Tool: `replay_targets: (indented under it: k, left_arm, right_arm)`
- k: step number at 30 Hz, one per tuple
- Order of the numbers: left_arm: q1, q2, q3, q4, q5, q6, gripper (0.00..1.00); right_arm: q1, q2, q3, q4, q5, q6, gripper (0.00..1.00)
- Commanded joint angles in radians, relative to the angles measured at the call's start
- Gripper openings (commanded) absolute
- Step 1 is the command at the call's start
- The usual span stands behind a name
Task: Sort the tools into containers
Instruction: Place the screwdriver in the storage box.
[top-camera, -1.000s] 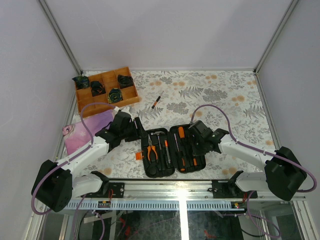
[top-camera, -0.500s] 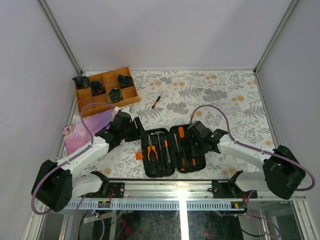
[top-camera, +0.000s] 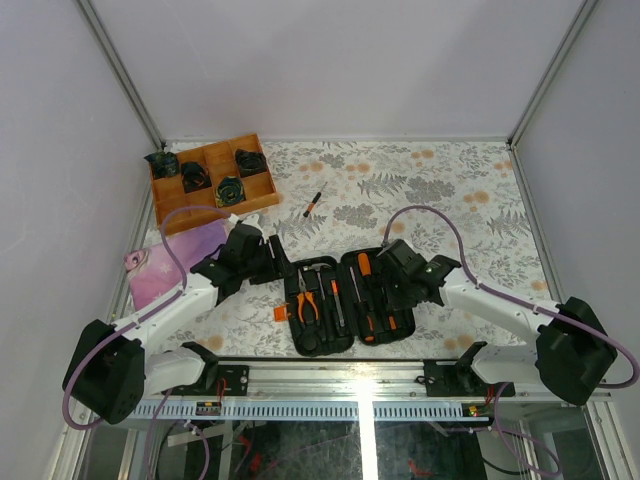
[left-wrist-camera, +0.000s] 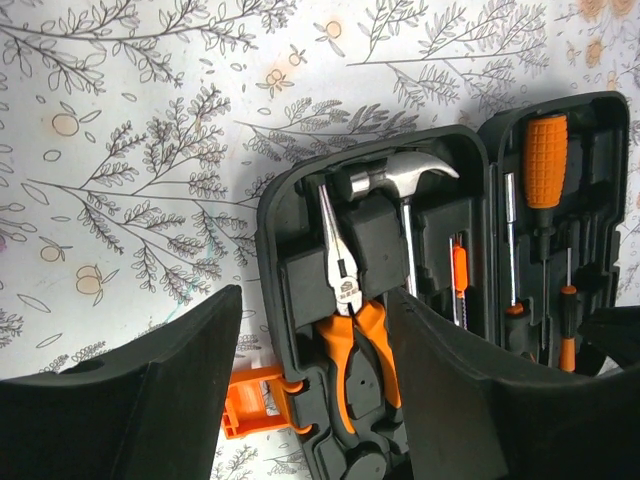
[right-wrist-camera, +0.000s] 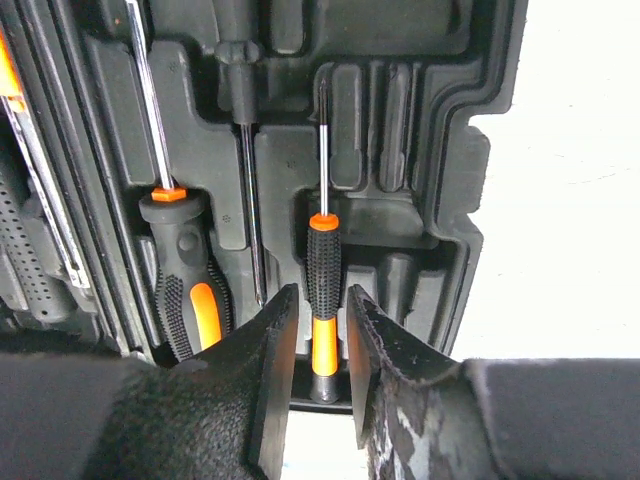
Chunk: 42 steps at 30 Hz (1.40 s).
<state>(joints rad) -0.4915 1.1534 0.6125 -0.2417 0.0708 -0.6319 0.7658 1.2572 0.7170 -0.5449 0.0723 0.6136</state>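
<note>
**Thin driver (right-wrist-camera: 322, 285) lies in its slot, between the right jaws**

The right gripper (right-wrist-camera: 321, 305) has its jaws slightly parted. A sliver of gap shows on each side of the driver's handle, so nothing is clamped. The handle's butt sits deepest between the fingers, and its shaft runs out past the tips along a groove of the tool case (right-wrist-camera: 400, 150). A thicker screwdriver (right-wrist-camera: 185, 290) lies just outside one finger.

The left gripper (left-wrist-camera: 315, 300) has its jaws wide apart and grips nothing, straddling the case's edge. The orange tab (left-wrist-camera: 250, 400) and the pliers (left-wrist-camera: 345, 300) lie between them, with the hammer (left-wrist-camera: 400, 180) beyond the tips.
</note>
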Motion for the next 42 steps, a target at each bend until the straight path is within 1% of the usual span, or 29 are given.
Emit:
replay_targets:
  k: [1, 6, 14, 20, 26, 34, 42]
  left_arm:
    - [-0.006, -0.016, -0.026, 0.033, -0.014, -0.003, 0.59]
    - [-0.005, -0.017, -0.042, 0.039, -0.007, -0.012, 0.58]
    - [-0.006, -0.01, -0.082, 0.095, 0.064, -0.035, 0.58]
    - [-0.006, 0.024, -0.089, 0.095, 0.061, -0.048, 0.47]
    - [-0.005, 0.061, -0.09, 0.133, 0.045, -0.043, 0.4]
    - [-0.005, 0.12, -0.114, 0.197, 0.04, -0.042, 0.36]
    - [-0.005, 0.146, -0.118, 0.201, 0.046, -0.035, 0.31]
  right_arm:
    - [0.005, -0.025, 0.066, -0.046, 0.052, -0.016, 0.31]
    - [0.005, 0.001, 0.065, -0.028, 0.038, -0.027, 0.24]
    - [0.005, 0.037, 0.05, 0.006, 0.007, -0.035, 0.23]
    - [0.004, 0.048, 0.047, 0.012, 0.005, -0.038, 0.23]
    - [0.005, 0.051, 0.044, 0.014, -0.001, -0.041, 0.22]
    - [0.006, 0.056, 0.051, 0.01, 0.005, -0.047, 0.22]
    - [0.005, 0.073, 0.039, 0.012, -0.006, -0.051, 0.19]
